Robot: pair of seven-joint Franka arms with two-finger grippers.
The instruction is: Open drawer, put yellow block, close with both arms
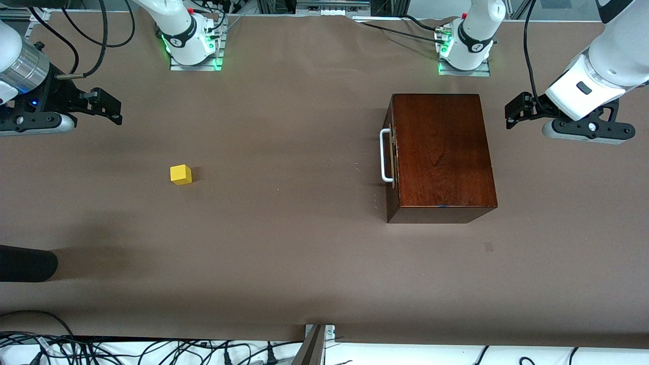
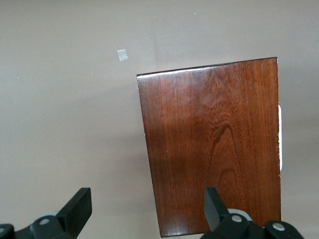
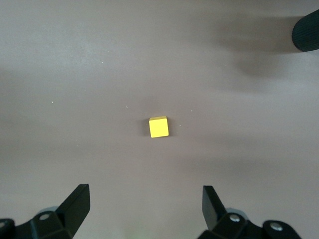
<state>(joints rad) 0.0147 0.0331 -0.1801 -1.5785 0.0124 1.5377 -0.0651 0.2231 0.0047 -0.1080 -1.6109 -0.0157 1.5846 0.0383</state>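
- The drawer (image 1: 394, 152) is sitting pushed fully into the dark wooden box (image 1: 443, 152), its front flush with the box face; the white handle (image 1: 386, 155) is pointing toward the right arm's end of the counter (image 1: 304, 243).
- The box is standing toward the left arm's end of the counter, near the left arm's base (image 1: 464, 58).
- The yellow block (image 1: 181, 174) is lying alone on the bare counter toward the right arm's end, well apart from the box and touching nothing.
- The left gripper (image 1: 517, 112) is hanging in the air just beside the box, over the counter at the side away from the handle; its fingers (image 2: 79, 206) are spread wide and holding nothing.
- The right gripper (image 1: 109, 107) is hovering over the counter at the right arm's end; its fingers (image 3: 77, 201) are standing wide apart and empty, with the block showing below and between them in the right wrist view.
- A small pale mark (image 1: 488, 247) is showing on the counter, nearer to the front camera than the box.
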